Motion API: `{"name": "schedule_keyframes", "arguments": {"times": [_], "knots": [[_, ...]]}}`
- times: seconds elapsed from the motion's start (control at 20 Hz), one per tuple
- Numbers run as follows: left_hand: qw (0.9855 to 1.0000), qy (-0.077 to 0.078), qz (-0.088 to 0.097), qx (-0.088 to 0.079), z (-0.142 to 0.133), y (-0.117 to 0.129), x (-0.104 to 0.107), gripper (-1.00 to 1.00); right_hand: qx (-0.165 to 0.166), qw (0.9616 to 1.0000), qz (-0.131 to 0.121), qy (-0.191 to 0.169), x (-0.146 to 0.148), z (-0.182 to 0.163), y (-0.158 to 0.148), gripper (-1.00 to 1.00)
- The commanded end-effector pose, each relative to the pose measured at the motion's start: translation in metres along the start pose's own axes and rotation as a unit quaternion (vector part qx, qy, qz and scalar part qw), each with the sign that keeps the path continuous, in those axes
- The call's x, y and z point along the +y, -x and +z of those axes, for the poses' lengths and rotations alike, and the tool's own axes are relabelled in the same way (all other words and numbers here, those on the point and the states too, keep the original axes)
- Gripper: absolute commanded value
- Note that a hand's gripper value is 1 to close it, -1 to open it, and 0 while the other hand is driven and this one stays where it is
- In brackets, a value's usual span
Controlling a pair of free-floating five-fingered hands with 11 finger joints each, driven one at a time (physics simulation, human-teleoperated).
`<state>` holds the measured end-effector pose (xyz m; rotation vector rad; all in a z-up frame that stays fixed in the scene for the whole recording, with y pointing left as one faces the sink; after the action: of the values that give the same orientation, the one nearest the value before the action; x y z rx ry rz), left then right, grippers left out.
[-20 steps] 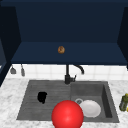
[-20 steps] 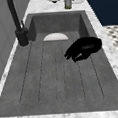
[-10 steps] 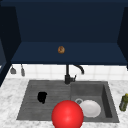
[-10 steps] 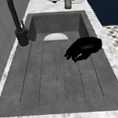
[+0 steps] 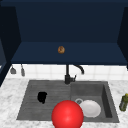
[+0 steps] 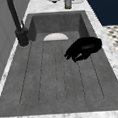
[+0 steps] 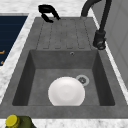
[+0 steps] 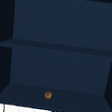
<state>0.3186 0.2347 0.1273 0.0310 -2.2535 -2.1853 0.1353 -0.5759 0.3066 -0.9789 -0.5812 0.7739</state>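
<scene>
Your robot hand (image 5: 42,97) hangs low over the ribbed drainboard (image 6: 58,75), and it sits at the left of the front view, so that's your left one. Side on, the robot hand (image 6: 83,47) has its fingers curled loosely downward and toward the faucet side, and nothing is between them; whether the tips touch the ribs, you cannot tell. From the right side camera the robot hand (image 7: 47,11) shows at the far end of the drainboard, near the front rim, fingers hooked over bare grey.

Move outward from the robot hand. Beyond its fingertips, at the back edge, stands the black faucet (image 6: 17,25), well apart. Past the drainboard, further along from the robot hand, the basin (image 7: 25,75) drops down, and in it lies a white plate (image 7: 66,91) flat on the bottom, just beside the drain (image 7: 82,80). On the tabletop (image 5: 10,92) past the basin stands a green bottle (image 5: 123,102) with a yellow cap.

In front of the sink, right of the robot hand in the front view, a big red ball (image 5: 67,114) covers part of the plate's edge. High above the robot hand, a small brown thing (image 8: 48,95) rests on the cabinet's bottom shelf (image 8: 21,94).
</scene>
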Motion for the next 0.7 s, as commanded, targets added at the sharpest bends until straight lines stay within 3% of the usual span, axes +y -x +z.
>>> {"name": "schedule_keyframes", "arguments": {"times": [0.0, 0.3, 0.45, 0.65], "knots": [[1.0000, 0.000, 0.000, 0.000, 0.000, 0.000, 0.000, 0.00, -0.033, 0.9989, 0.033, -0.006, 0.013, -0.026, -0.006, 1.00], [1.0000, 0.000, 0.000, 0.000, 0.000, 0.000, 0.000, 0.00, -0.035, 0.9985, 0.040, 0.009, 0.044, -0.069, -0.013, 1.00], [1.0000, 0.000, 0.000, 0.000, 0.000, 0.000, 0.000, 0.00, -0.039, 0.9990, 0.018, 0.015, 0.048, -0.085, -0.006, 1.00], [1.0000, 0.000, 0.000, 0.000, 0.000, 0.000, 0.000, 0.00, -0.074, 0.9968, -0.004, 0.030, 0.044, -0.095, 0.011, 1.00]]}}
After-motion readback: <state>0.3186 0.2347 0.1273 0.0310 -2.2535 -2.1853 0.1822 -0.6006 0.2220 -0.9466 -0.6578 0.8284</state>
